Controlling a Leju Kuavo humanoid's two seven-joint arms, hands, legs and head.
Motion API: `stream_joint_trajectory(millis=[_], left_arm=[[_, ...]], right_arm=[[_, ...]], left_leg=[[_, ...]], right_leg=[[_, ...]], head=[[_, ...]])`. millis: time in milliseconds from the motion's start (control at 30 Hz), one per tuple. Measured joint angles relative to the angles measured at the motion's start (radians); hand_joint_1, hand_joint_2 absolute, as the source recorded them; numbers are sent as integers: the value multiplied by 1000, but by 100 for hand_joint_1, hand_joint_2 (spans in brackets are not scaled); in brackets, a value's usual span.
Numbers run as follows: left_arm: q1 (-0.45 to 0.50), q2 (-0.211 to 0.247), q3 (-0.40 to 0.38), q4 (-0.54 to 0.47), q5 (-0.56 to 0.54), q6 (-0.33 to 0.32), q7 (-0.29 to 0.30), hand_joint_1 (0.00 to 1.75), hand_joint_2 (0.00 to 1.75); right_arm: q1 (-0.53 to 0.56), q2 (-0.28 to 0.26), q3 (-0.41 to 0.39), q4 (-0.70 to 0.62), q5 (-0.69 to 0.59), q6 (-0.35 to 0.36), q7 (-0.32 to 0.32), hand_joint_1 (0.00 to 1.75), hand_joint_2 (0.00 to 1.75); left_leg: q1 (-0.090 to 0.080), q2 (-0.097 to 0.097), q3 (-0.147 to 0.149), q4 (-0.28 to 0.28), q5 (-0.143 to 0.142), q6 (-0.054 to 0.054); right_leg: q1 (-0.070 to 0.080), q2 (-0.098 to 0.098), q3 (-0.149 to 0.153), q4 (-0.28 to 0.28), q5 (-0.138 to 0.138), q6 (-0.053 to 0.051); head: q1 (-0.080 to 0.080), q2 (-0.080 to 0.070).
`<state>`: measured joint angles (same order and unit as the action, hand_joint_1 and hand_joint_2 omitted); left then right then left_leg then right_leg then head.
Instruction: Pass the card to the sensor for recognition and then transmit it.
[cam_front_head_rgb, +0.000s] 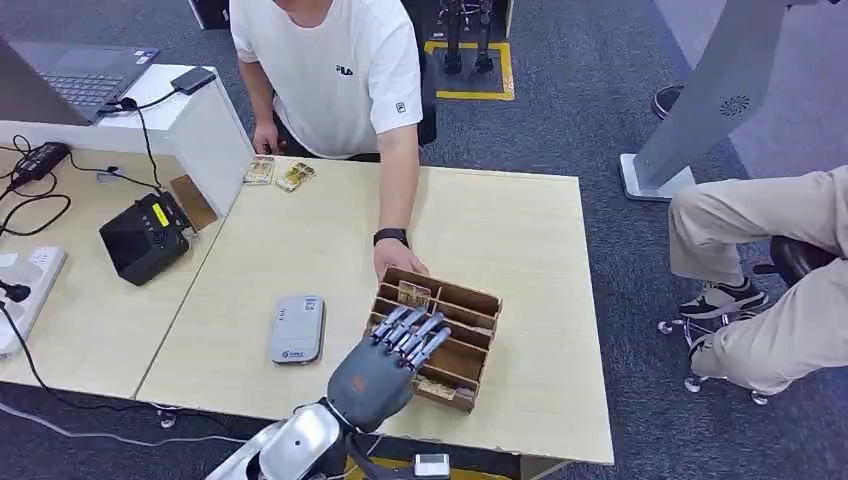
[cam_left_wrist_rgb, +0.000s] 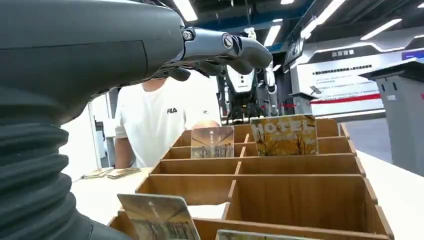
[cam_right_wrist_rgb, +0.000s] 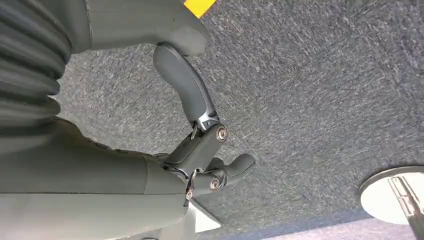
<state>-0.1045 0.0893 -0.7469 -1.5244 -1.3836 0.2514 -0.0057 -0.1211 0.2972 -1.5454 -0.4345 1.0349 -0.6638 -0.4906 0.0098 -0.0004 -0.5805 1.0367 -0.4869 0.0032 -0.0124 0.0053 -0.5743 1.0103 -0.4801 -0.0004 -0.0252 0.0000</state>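
A: Where is the left hand?
B: It hovers above the wooden rack on the table, fingers stretched forward and a little apart, and it holds nothing.
A: And the cards?
B: Several stand upright in the rack. In the left wrist view one card and a HOTEL card stand side by side in a far row, and another card stands in the near row, close under the wrist.
A: Is somebody near the rack?
B: Yes, a person in a white shirt rests a hand on its far edge.
A: Where is the sensor?
B: A grey flat device lies on the table just left of the rack. I cannot tell if it is the sensor.
A: The right hand?
B: It hangs over grey carpet, fingers bent inward but not closed together, with nothing in them
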Motion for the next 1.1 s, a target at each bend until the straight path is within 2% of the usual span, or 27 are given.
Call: stream_joint_trajectory(millis=[467, 1100], left_arm=[[-19, -33, 7, 100, -16, 7, 22, 0, 175], [-21, -63, 48, 127, -98, 127, 68, 0, 175]], right_arm=[[-1, -4, 0, 13, 35, 0, 10, 0, 175], [-1, -6, 0, 25, 39, 0, 13, 0, 175]], left_leg=[[0, 0, 0, 0, 0, 0], [0, 0, 0, 0, 0, 0]], right_leg=[[0, 0, 0, 0, 0, 0], [0, 0, 0, 0, 0, 0]], head=[[0, 0], [0, 0]])
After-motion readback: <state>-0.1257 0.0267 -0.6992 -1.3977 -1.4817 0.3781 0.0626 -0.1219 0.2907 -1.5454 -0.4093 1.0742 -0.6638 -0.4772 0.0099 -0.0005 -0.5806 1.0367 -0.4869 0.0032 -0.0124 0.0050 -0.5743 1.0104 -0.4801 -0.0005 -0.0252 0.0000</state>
